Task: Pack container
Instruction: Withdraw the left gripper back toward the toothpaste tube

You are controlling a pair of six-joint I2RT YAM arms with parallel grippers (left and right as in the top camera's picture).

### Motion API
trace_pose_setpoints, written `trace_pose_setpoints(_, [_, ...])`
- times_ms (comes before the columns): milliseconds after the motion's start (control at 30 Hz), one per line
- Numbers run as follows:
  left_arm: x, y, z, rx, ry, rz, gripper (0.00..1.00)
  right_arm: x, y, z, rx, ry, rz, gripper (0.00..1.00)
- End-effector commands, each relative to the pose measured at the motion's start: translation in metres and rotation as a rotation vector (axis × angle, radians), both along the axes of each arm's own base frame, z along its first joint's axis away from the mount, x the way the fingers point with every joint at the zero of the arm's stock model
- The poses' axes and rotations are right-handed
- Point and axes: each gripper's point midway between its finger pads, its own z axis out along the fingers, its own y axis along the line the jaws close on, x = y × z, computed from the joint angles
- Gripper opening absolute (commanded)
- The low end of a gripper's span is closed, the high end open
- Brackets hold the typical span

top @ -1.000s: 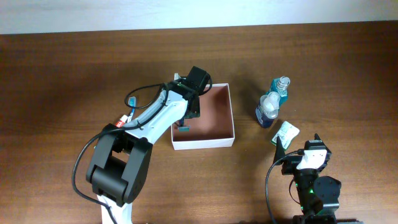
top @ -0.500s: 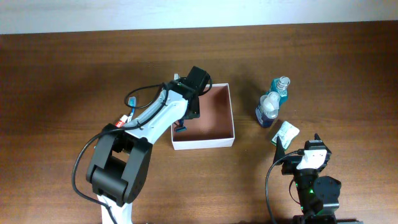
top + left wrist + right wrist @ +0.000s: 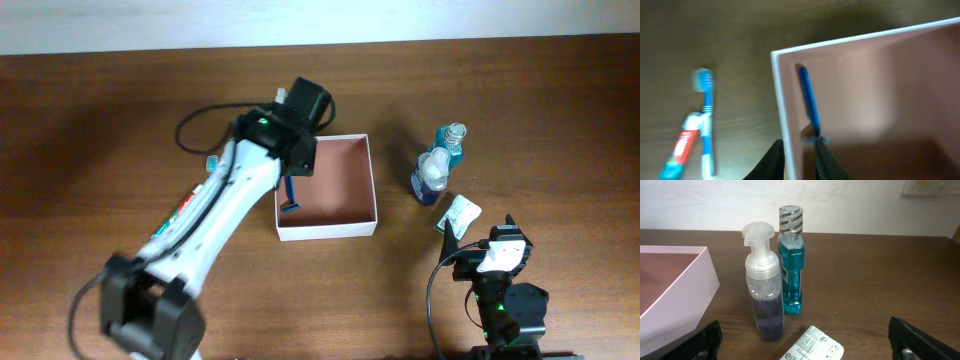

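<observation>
The container (image 3: 375, 190) floor is mostly bare and open from above. A blue razor (image 3: 291, 197) lies along its left wall, and the left arm (image 3: 235, 195) covers its upper left corner. A free strip of table (image 3: 395, 215) separates it from two bottles (image 3: 431, 178) on the right.

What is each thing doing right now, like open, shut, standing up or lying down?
container, open, razor inside
razor, lying flat in the container
toothbrush, lying outside the container
toothpaste, lying beside the toothbrush
mouthwash bottle, upright, capped
pump bottle, upright
packet, lying flat
left tool, narrow gap, unclear if fully shut
right tool, wide open, empty
</observation>
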Motion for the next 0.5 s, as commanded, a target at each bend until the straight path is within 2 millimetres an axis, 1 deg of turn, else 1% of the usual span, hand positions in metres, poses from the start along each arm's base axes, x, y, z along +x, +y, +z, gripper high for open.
trace_pose_setpoints(0, [0.002, 0.033, 0.037, 0.074, -0.073, -0.011, 0.16, 0.0, -0.001, -0.004, -0.003, 0.012, -0.008, 0.98])
trace_pose_setpoints(67, [0.0, 0.055, 0.041, 0.111, -0.064, 0.034, 0.16, 0.0, -0.001, -0.004, -0.003, 0.012, -0.008, 0.98])
trace_pose_setpoints(133, [-0.003, 0.077, 0.04, 0.145, -0.038, 0.079, 0.16, 0.0, -0.001, -0.004, -0.003, 0.012, -0.008, 0.98])
trace_pose_setpoints(233, [-0.006, 0.105, 0.036, 0.162, 0.004, 0.142, 0.16, 0.0, -0.001, -0.004, -0.003, 0.012, -0.008, 0.98])
trace_pose_setpoints(300, [-0.007, 0.12, 0.035, 0.16, 0.024, 0.179, 0.17, 0.0, -0.001, -0.004, -0.003, 0.012, -0.008, 0.98])
trace_pose_setpoints(333, [-0.007, 0.128, 0.034, 0.159, 0.03, 0.198, 0.2, 0.0, -0.001, -0.004, -0.003, 0.012, -0.008, 0.98])
trace_pose_setpoints(400, [-0.007, 0.138, 0.031, 0.151, 0.041, 0.224, 0.29, 0.0, -0.001, -0.004, -0.003, 0.012, -0.008, 0.98])
trace_pose_setpoints(467, [-0.008, 0.145, 0.028, 0.142, 0.055, 0.244, 0.35, 0.0, -0.001, -0.004, -0.003, 0.012, -0.008, 0.98])
